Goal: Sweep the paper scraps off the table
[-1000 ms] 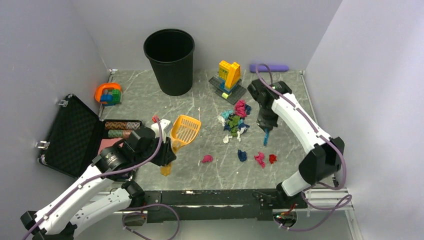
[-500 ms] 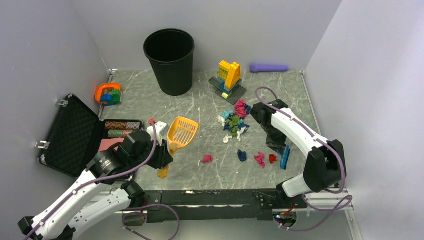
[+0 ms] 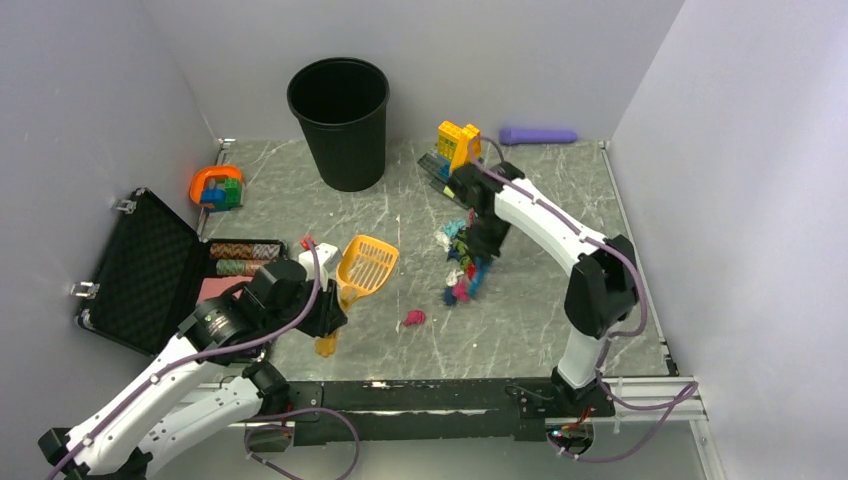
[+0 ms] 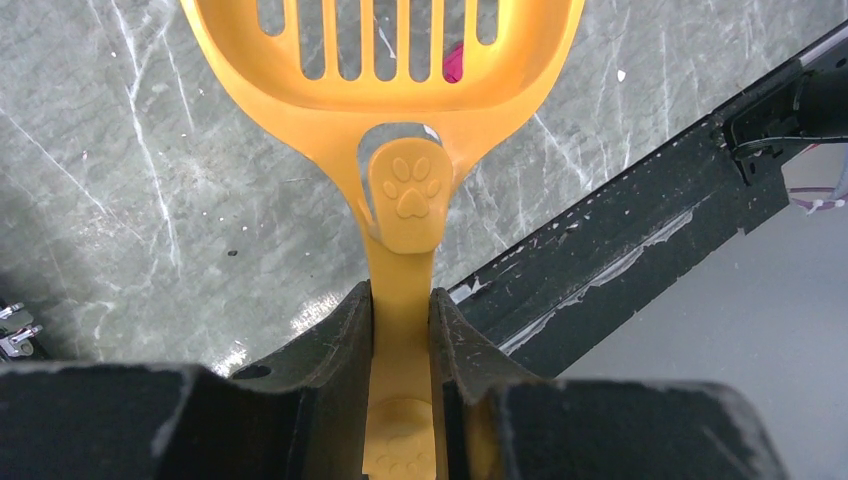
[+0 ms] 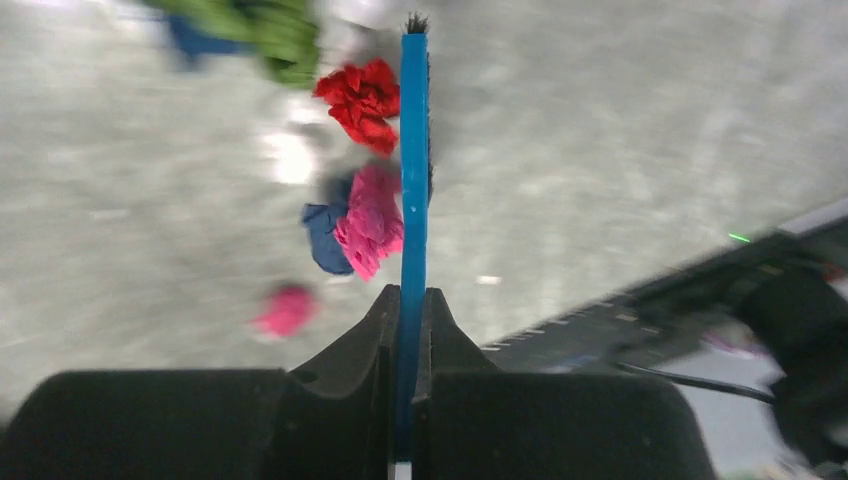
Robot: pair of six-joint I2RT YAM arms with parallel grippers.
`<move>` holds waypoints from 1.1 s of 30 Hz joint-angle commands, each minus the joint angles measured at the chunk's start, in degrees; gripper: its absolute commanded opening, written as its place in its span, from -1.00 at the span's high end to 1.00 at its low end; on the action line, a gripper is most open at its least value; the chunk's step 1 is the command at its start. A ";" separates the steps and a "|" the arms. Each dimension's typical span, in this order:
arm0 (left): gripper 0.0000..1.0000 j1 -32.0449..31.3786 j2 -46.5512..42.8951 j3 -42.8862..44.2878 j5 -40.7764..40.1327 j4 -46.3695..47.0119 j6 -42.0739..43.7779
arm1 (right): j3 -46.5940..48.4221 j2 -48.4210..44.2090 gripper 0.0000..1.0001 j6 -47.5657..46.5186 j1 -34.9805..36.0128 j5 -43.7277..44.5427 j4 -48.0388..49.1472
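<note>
Paper scraps lie mid-table [image 3: 540, 300]: a mixed pile [image 3: 458, 238], a small bunch [image 3: 460, 291] just nearer, and one lone pink wad [image 3: 413, 318]. My right gripper [image 3: 484, 243] is shut on a thin blue brush [image 3: 478, 277], whose edge rests against the bunch. In the right wrist view the brush [image 5: 413, 150] touches red [image 5: 362, 92] and pink [image 5: 372, 220] wads, with a dark blue [image 5: 322, 236] one beyond the pink; the gripper [image 5: 407, 300] clamps it. My left gripper [image 3: 325, 312] is shut on the handle of an orange slotted scoop [image 3: 368, 263], left of the scraps. The left wrist view shows that grip [image 4: 400, 310] on the handle [image 4: 403, 200].
A black bin [image 3: 340, 120] stands at the back. A yellow-and-orange brick build [image 3: 458, 150] sits behind the pile, a purple cylinder [image 3: 538, 135] at the back right. An open black case [image 3: 150, 270], poker chips [image 3: 245, 258] and an orange toy [image 3: 216, 187] are at the left. A metal rail [image 3: 430, 392] runs along the near edge.
My right arm swung the brush from the near right leftward, pushing the red, pink and dark blue wads up against the pile. My left gripper and scoop barely moved.
</note>
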 commanded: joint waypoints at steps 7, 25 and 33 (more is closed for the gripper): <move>0.48 -0.11 2.83 3.20 -2.47 2.54 3.31 | 27.42 4.19 1.00 1.48 -1.05 -4.13 -2.22; 0.51 -0.09 5.44 5.44 -14.78 4.41 0.84 | 6.72 0.76 1.00 -41.62 21.11 -31.05 23.81; 0.54 0.67 8.78 6.72 -18.89 5.93 -1.31 | 4.58 6.42 1.00 -48.67 23.39 -16.05 19.38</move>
